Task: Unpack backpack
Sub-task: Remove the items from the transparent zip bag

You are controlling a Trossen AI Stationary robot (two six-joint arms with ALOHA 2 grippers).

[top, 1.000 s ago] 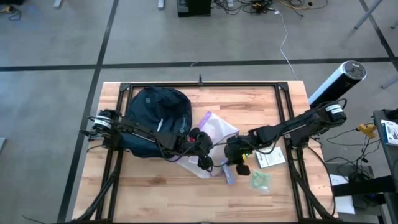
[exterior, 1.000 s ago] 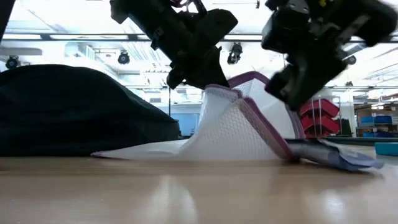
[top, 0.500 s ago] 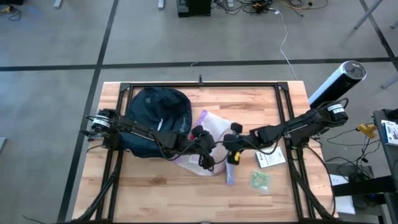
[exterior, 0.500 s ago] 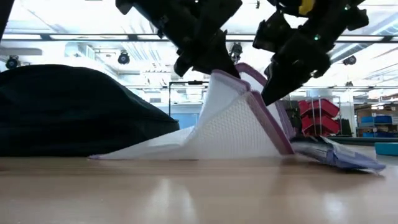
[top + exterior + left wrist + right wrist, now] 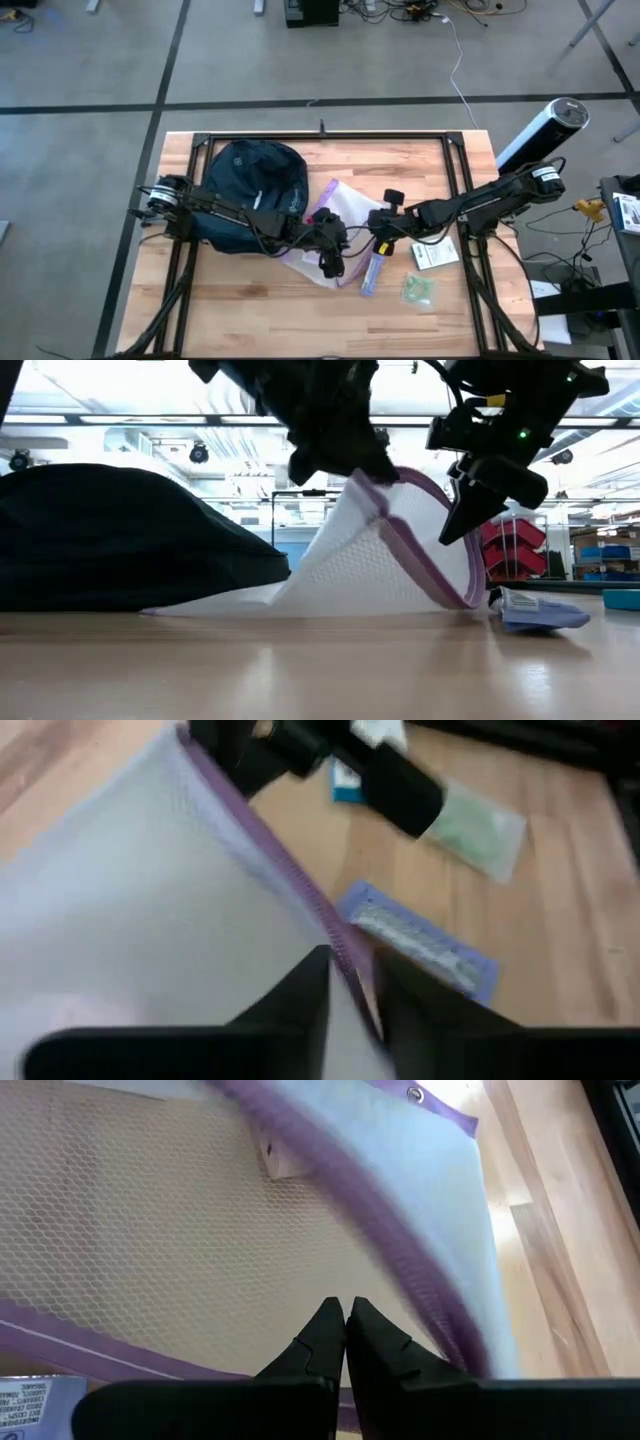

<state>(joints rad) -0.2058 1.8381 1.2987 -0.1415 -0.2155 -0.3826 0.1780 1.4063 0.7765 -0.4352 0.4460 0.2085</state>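
The dark navy backpack lies on the table's left half. Beside it, a clear mesh pouch with purple edging stands tented: its lower face rests on the table and its top edge is up at my left gripper, which is opening around it. My right gripper is shut and slants down just right of the pouch's raised side. A blue packet lies flat on the table by the pouch's right foot. My left gripper is opening with the pouch's purple zip edge still between its two fingers, slanting down from the table's left. That edge is lifted and the mesh face slopes from it down to the table. My right gripper is shut close over the mesh face; I cannot tell whether it touches.
A white card and a green packet lie on the table's right near part. The table's black frame rails run along its edges. A grey cylinder stands off the far right corner.
My right gripper has swung away from the blue packet toward the far edge, its tips turning toward the pouch's raised side. My left gripper has risen a little, and the pouch's lifted edge has shifted toward the table's right, arching over more.
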